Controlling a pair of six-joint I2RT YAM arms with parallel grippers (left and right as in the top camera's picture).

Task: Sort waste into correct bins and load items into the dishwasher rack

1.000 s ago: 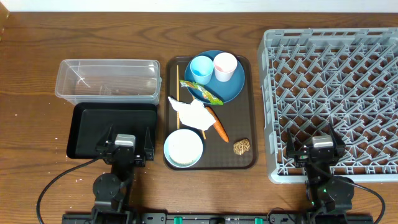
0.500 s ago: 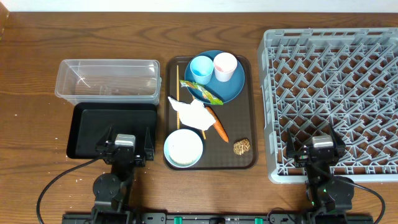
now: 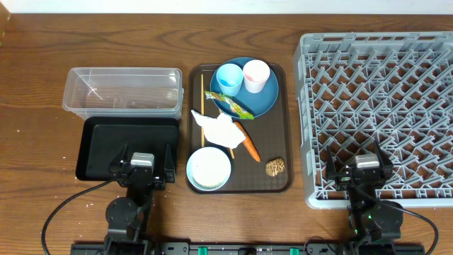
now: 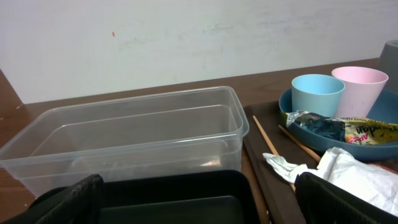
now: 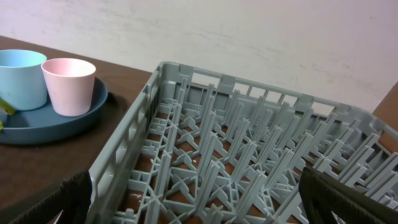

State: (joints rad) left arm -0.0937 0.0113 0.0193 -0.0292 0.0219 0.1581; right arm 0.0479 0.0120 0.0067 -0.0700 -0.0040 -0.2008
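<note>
Napkin (image 3: 221, 129), carrot (image 3: 248, 144) and blue plate (image 3: 265, 103) share the serving tray (image 3: 283, 142) on the counter (image 3: 42, 85) — my left tool (image 3: 141, 161) hangs by the black tray (image 3: 106, 138), right tool (image 3: 356, 166) at the rack (image 3: 382, 85), both open, empty, each beside its drop-off.

The overhead view is lit brightly and evenly from above; only short, soft shadows are cast beside the tub (image 3: 122, 90) and the rack (image 3: 382, 106). Faint highlights are seen along the tub's rim, and a dull sheen is carried by the black tray (image 3: 113, 142). Focus is kept sharp across the table (image 3: 42, 85). In the wrist views the wall (image 4: 186, 37) is rendered pale and slightly washed out, while the fingers (image 4: 68, 199) at the lower corners are left dark and blurred.
</note>
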